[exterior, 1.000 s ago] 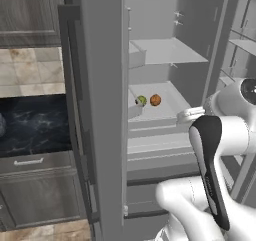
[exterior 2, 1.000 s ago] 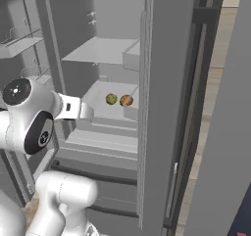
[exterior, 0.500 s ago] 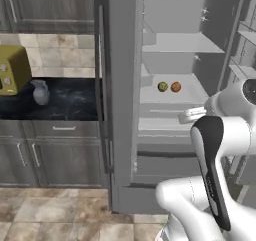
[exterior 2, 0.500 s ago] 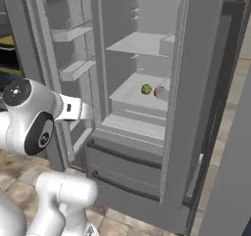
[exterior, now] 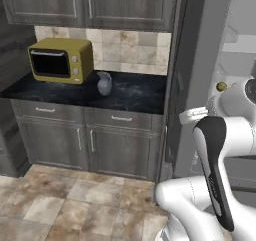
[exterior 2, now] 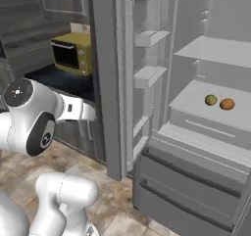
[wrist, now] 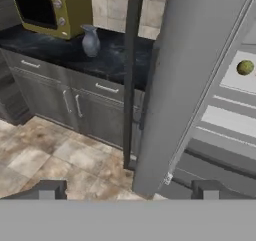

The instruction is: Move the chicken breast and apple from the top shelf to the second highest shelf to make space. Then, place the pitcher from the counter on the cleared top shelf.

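Black marble-look worktop (exterior: 130, 92) runs along the wall to the left of the fridge, and I see the grey-blue pitcher (exterior: 104, 83) standing upright on it, just beside the yellow oven (exterior: 61, 60). From the hand view the same pitcher (wrist: 90, 41) sits near the oven's right side, well apart from my claw (wrist: 129, 190), whose two fingertips stand wide apart at the bottom of that view with nothing between them; I report it released and empty.

From the right base view the fridge door (exterior 2: 142, 78) stands open. The apple (exterior 2: 211, 100) and the chicken breast (exterior 2: 227, 104) lie side by side, close together, on a pale grey shelf (exterior 2: 196, 95); the apple is to the left. A bare shelf (exterior 2: 215, 49) sits above them. I cannot tell from these pictures how many shelves lie higher still. In the hand view the apple (wrist: 245, 67) shows past the edge of the open door.
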